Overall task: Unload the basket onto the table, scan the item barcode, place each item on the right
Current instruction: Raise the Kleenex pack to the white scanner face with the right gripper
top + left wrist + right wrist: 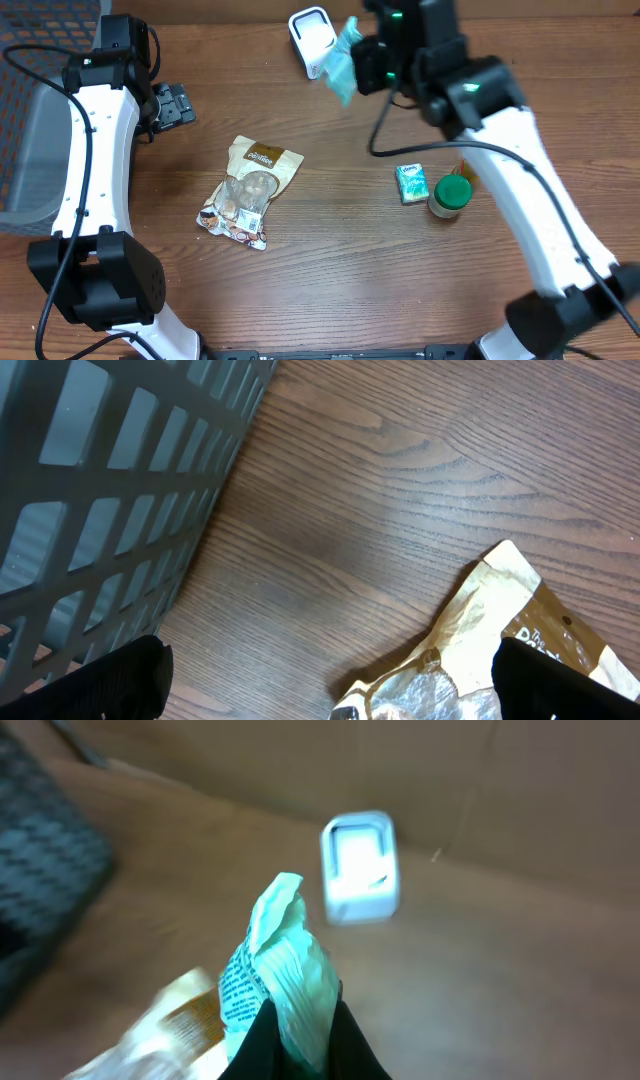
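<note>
My right gripper (366,66) is shut on a pale green plastic packet (342,58), held in the air just right of the white barcode scanner (312,38) at the table's far edge. In the right wrist view the packet (285,965) sticks up from between the black fingers (262,1045), printed text on its left face, with the scanner (360,868) beyond it. My left gripper (172,105) hangs open at the left with nothing in it. The left wrist view shows its fingertips (110,680) wide apart above bare wood.
A brown and silver snack pouch (250,190) lies mid-table, its corner under the left gripper's view (500,620). A small teal box (411,183) and a green-lidded jar (451,195) stand at the right. A grey slatted basket (25,150) borders the left edge.
</note>
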